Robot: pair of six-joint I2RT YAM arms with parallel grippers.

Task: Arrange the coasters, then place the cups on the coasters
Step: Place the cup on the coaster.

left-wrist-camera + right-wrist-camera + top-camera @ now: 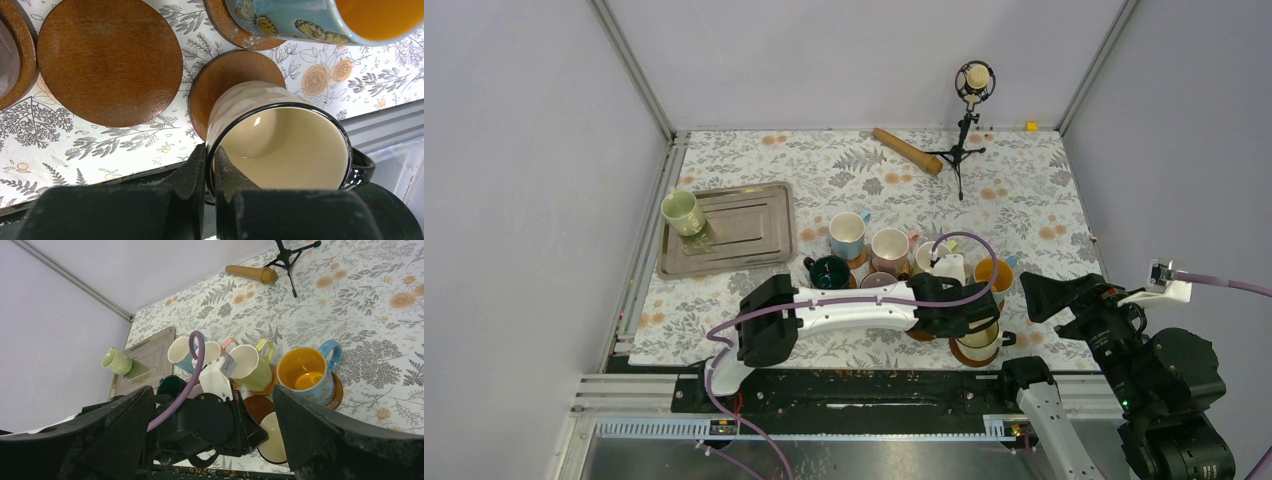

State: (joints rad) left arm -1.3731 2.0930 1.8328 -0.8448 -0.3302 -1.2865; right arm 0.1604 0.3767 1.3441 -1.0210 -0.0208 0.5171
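Rim of beige cup (280, 145) pinched tight in my left gripper (210, 162), cup over a brown coaster (220, 85) by the near counter (100, 145) edge; my right gripper (212, 410) gapes wide, holding nothing.

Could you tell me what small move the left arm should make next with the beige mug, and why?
Probably open the left gripper and let go. Its fingers are pinched on the wall of the beige mug, which stands upright over a coaster, so the placement looks done. Whether the mug's base is fully down cannot be seen, so the release should be gentle.
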